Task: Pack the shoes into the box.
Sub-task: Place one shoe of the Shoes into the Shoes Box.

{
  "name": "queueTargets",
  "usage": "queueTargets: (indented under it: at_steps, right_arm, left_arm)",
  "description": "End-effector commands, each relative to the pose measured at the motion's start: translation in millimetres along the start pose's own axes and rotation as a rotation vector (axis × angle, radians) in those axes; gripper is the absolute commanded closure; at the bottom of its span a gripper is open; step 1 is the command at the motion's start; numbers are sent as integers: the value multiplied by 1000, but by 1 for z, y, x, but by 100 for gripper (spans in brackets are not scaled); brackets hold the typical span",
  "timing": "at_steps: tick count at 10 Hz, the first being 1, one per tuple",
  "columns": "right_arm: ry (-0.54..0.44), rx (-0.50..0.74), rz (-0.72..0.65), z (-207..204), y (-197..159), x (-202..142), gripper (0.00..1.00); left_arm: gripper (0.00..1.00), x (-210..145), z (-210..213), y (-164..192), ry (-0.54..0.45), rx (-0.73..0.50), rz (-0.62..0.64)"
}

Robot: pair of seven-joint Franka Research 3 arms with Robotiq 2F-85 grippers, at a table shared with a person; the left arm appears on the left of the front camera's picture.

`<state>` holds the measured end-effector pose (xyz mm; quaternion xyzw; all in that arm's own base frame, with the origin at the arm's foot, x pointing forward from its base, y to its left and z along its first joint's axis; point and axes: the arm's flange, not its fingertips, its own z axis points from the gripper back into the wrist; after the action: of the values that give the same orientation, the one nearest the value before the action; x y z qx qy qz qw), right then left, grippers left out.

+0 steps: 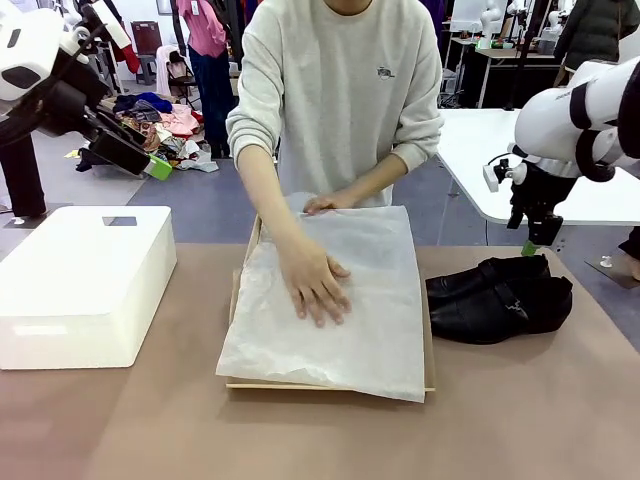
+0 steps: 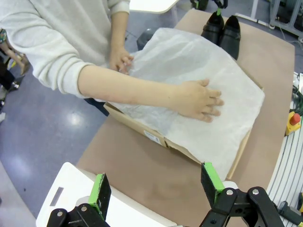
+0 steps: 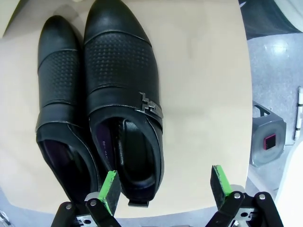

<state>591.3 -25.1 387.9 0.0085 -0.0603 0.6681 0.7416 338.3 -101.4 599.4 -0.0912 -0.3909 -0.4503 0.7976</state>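
On the tan bench (image 1: 150, 420) the box (image 1: 330, 387) sits mid-surface, its tissue paper (image 1: 380, 330) pressed flat by a person's hand (image 1: 315, 283). The shoes (image 1: 500, 298) lie side by side just to its right. Left fingers (image 2: 100, 188) and right fingers (image 3: 110, 189) both gape wide, empty. Clothes (image 1: 165, 125) litter the blue-grey floor (image 1: 200, 205) behind.

Person's hand (image 1: 312, 282) and tissue (image 1: 385, 300) over box (image 2: 133, 126)

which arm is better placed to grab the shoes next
Right. The right arm hangs with open jaws above the shoes. The left arm sits over the white box, with the cardboard box and the person's hand between it and them.
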Motion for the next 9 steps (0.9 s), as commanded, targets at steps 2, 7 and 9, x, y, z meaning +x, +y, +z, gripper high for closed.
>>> queueTargets:
  at_steps: [2, 7, 9]
  right_arm:
    - [-34, 25, 7, -5, -12, -4, 0]
    - [-30, 71, -6, -21, -17, -5, 0]
    - [-33, 91, -9, -29, -19, -5, 0]
  left_arm:
    - [0, 0, 0, 0, -3, -10, -2]
    - [0, 0, 0, 0, -3, -10, -2]
    - [0, 0, 0, 0, -3, -10, -2]
